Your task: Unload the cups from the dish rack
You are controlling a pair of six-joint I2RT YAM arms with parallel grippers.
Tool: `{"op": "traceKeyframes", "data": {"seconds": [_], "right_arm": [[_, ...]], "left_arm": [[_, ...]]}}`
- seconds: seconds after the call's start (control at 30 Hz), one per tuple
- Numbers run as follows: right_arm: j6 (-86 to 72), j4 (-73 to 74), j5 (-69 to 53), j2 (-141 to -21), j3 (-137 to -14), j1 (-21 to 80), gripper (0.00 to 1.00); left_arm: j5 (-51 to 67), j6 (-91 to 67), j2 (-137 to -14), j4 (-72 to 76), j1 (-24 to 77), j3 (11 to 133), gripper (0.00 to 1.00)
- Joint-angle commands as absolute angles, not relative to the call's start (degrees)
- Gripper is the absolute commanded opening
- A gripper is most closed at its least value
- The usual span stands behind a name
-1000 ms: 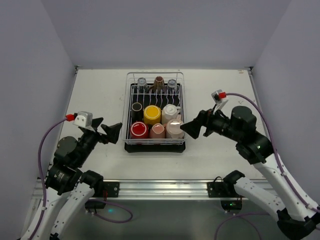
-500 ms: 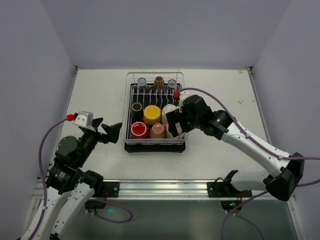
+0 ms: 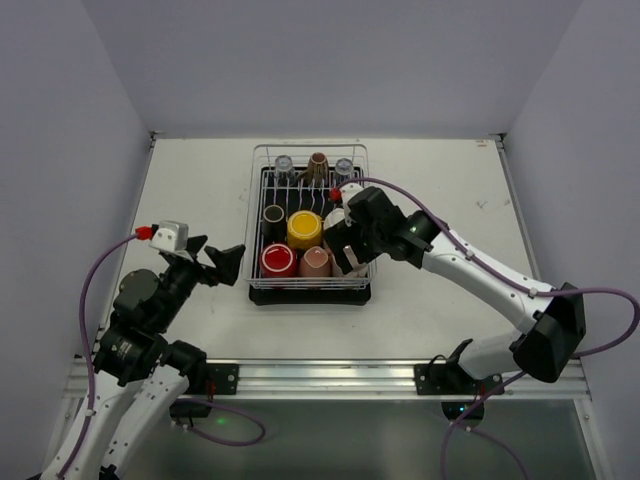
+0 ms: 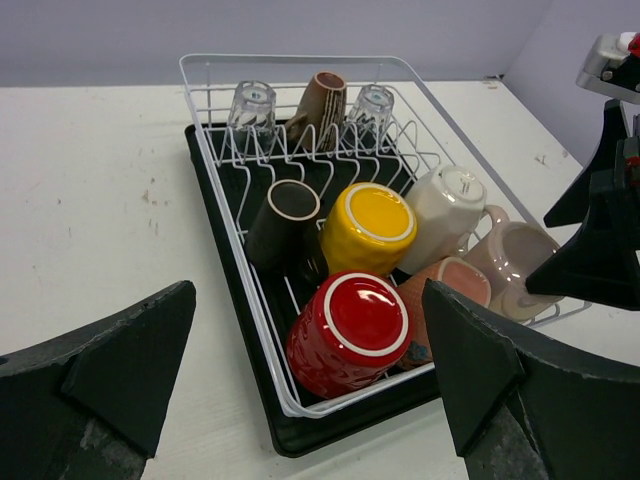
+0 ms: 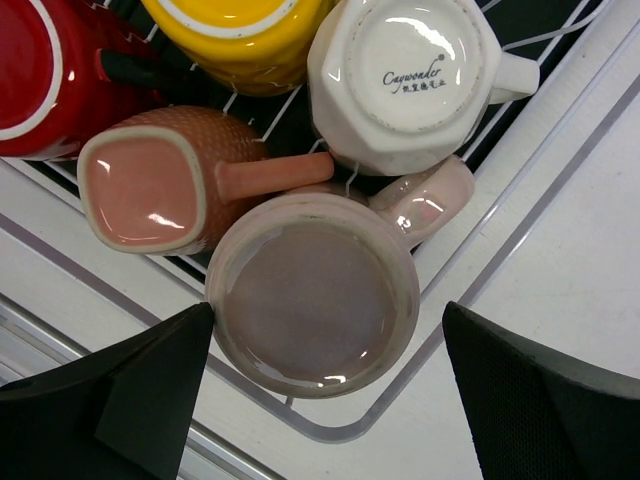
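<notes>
Over the rack's point(image 3: 258, 215) near right corner, my right gripper point(image 5: 327, 310) is spread wide, holding nothing, above the pink cup point(image 5: 300, 290): bottom up, axis vertical, handle toward the white cup point(image 5: 415, 75). White table point(image 3: 200, 190), grey walls point(image 3: 330, 60).

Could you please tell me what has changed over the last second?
The right gripper turned and came down and now hovers open over the pale pink mug at the dish rack's near-right corner; nothing taken. The left gripper, open, and the cups stayed put.

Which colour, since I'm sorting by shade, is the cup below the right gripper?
The cup is pale pink; right wrist view.
</notes>
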State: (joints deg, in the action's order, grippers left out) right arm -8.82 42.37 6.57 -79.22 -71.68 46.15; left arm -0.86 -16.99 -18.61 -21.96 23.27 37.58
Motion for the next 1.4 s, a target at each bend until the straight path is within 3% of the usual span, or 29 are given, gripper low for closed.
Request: {"op": "traceKeyframes", "data": {"seconds": [0.0,0.53,0.6,0.7,0.73,0.77,1.0,1.37], "right_arm": [[-6.1,42.8,7.6,-80.8,-73.7,46.5,0.99],[-5.5,41.0,7.6,-87.7,-73.1,46.5,0.97],[-5.8,40.0,8.7,-85.9,-73.0,46.5,0.90],[-6.1,39.6,10.5,-82.8,-74.3,46.5,0.55],[-6.2,39.6,10.9,-82.1,-74.8,46.5,0.54],[-6.3,39.6,11.3,-81.5,-75.2,46.6,0.47],[-7.5,40.4,14.1,-75.9,-78.7,46.5,0.34],[-17.5,30.0,8.0,-63.0,-74.9,46.5,0.21]], "left_arm": [[-0.9,-17.5,-19.4,-20.7,23.2,37.3,1.00],[-1.0,-17.5,-20.1,-20.9,23.2,37.4,1.00],[-0.9,-17.5,-20.2,-20.9,23.2,37.4,1.00],[-0.4,-17.6,-20.7,-20.8,23.2,37.7,1.00],[-0.4,-17.6,-20.8,-20.8,23.2,37.8,1.00],[-0.3,-17.5,-20.9,-20.8,23.2,37.8,1.00],[3.6,-18.3,-22.9,-20.6,23.3,39.5,1.00],[23.8,-31.4,-26.0,-15.3,23.2,45.0,0.98]]}}
